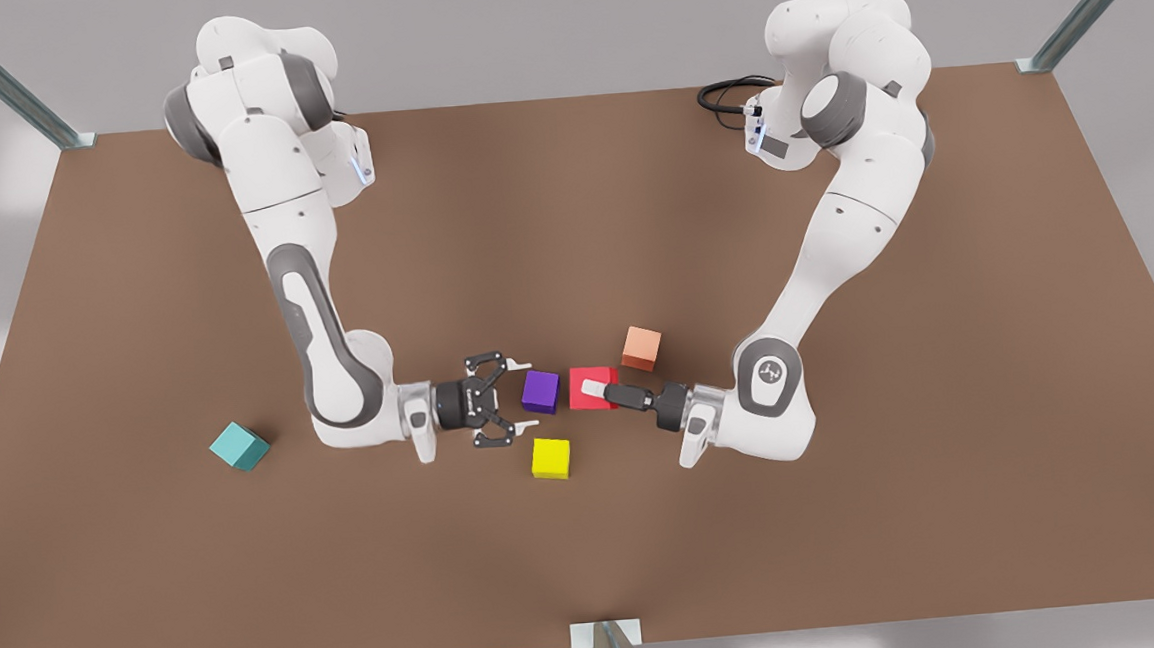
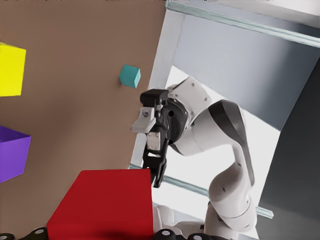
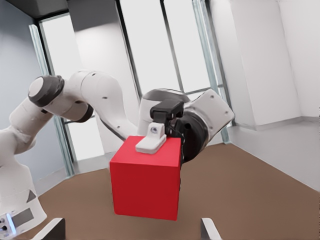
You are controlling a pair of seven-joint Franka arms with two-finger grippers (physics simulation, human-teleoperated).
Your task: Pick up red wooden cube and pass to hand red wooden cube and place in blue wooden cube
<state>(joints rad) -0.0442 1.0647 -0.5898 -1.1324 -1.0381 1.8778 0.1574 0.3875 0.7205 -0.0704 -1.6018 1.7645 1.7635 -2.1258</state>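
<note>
Level, left gripper point(image 1: 592, 390) pinches red wooden cube point(image 1: 577, 375); right gripper point(image 1: 513, 399) gapes opposite.

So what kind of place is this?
Probably a simulated robot lab: two white arms on a brown table with coloured cubes, tall windows behind. The left pincer holds the red wooden cube; the right pincer, open, faces it.

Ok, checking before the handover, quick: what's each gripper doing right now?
The left gripper is shut on the red wooden cube.
The right gripper, the claw hand, is open and holds nothing.
</note>
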